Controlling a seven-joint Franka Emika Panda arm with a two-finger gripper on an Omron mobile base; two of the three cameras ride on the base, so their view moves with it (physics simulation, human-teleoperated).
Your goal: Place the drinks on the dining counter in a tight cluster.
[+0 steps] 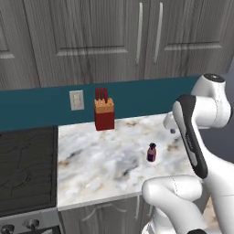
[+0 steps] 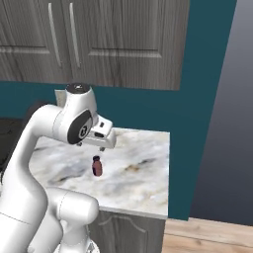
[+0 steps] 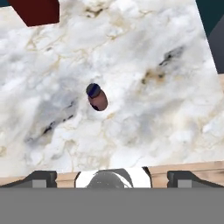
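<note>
Firstly, from the left base view: a short maroon bottle (image 1: 151,152) stands upright, long axis vertical, on the small marble counter (image 1: 100,160), right of centre. A red knife block (image 1: 104,114) sits well apart at the far edge; the stove (image 1: 25,167) lies left. From the right base view: the gripper (image 2: 101,140) hangs above the bottle, not touching. From the hand view: the cap points up at the camera; fingertips (image 3: 41,178) stand wide apart, holding nothing.
</note>
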